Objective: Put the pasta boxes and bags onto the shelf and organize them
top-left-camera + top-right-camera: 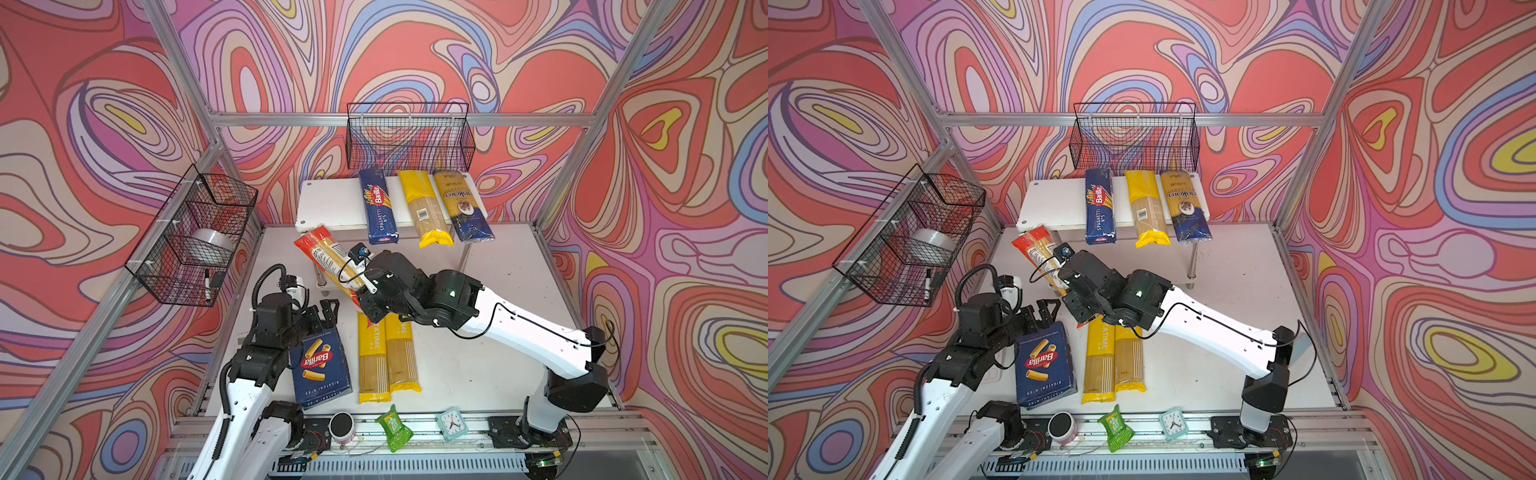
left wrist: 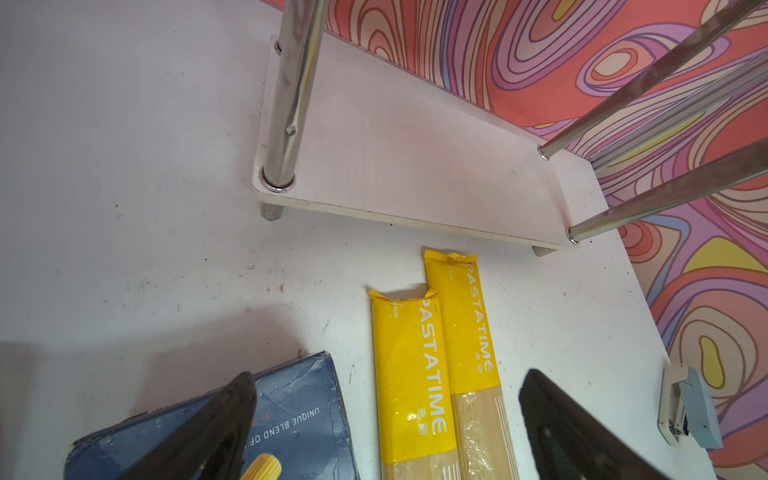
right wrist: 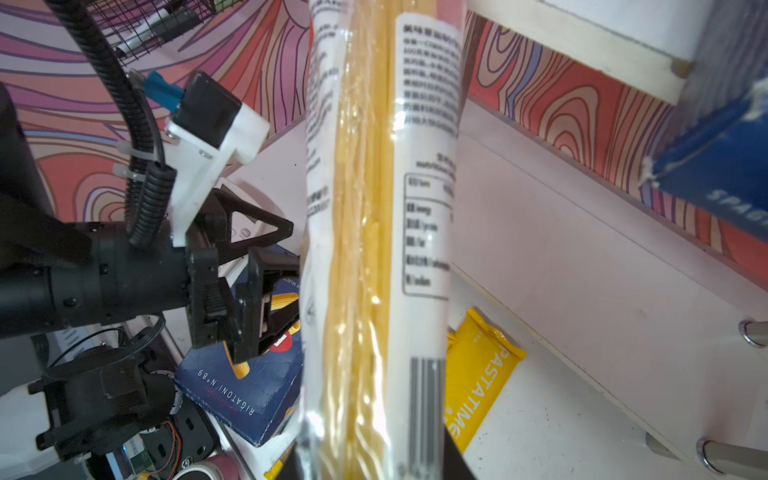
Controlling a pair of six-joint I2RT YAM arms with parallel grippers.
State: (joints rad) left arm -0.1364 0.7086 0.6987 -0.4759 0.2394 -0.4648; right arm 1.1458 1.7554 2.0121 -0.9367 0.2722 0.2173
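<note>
Near the table's (image 1: 478, 365) front edge, left side: rigatoni box (image 1: 320, 365) lies flat, two yellow bags (image 1: 386, 361) side by side just beside it, not yet shelved. My left gripper (image 1: 324, 309) hangs released over the box's far end, prob. the next pick. My right gripper (image 1: 365, 301) is clenched on the red bag (image 1: 322, 253), tilted up toward the shelf's (image 1: 332, 199) front-left corner. Top tier's right half carries spaghetti box (image 1: 378, 208), yellow bag (image 1: 424, 208) and gold-blue bag (image 1: 461, 203), w/ room at left.

Robot lab test cell, by the look of it.
Aluminium frame (image 1: 399, 119) holds swirl-printed walls (image 1: 83, 124); 2 white arms (image 1: 532, 328) are mounted on a rail (image 1: 424, 428) at a white table (image 1: 498, 374) with a small shelf (image 1: 332, 199).
</note>
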